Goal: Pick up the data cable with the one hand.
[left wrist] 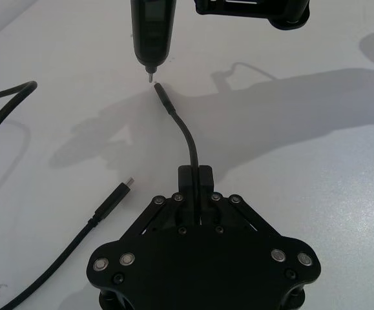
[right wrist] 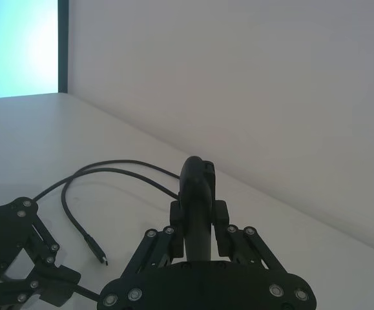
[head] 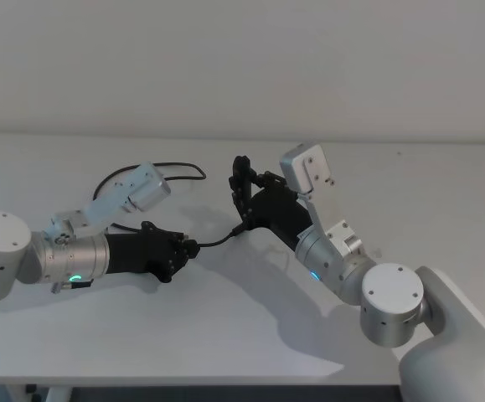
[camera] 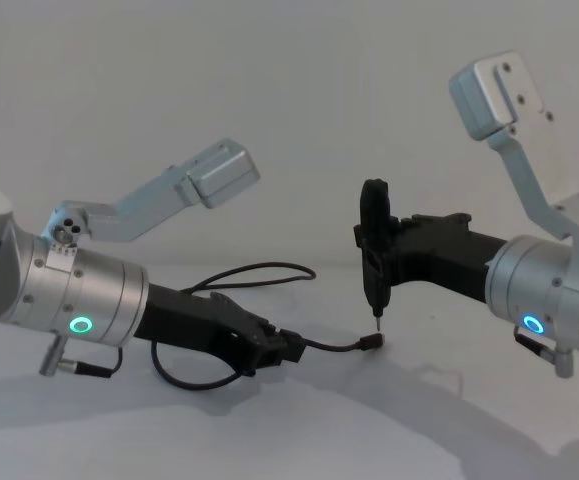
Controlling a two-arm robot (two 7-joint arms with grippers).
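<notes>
The data cable (head: 219,239) is a thin black cord. My left gripper (head: 185,249), the one hand with the green ring light, is shut on it a short way behind one plug (left wrist: 163,97). That plug (camera: 372,341) sticks out forward, just above the table. The rest of the cord loops back over the table (camera: 259,270), and its other plug (left wrist: 119,194) lies flat beside the gripper. My right gripper (head: 240,197), with the blue light, is shut on a black pen-like tool (camera: 373,245). The tool's pin tip (left wrist: 151,77) hangs just ahead of the held plug.
The white table (head: 225,335) runs to a pale wall behind. The cable's far loop (head: 175,167) lies behind my left arm. My right gripper (right wrist: 196,210) and its tool (right wrist: 196,187) stand close in front of the left gripper (left wrist: 195,173).
</notes>
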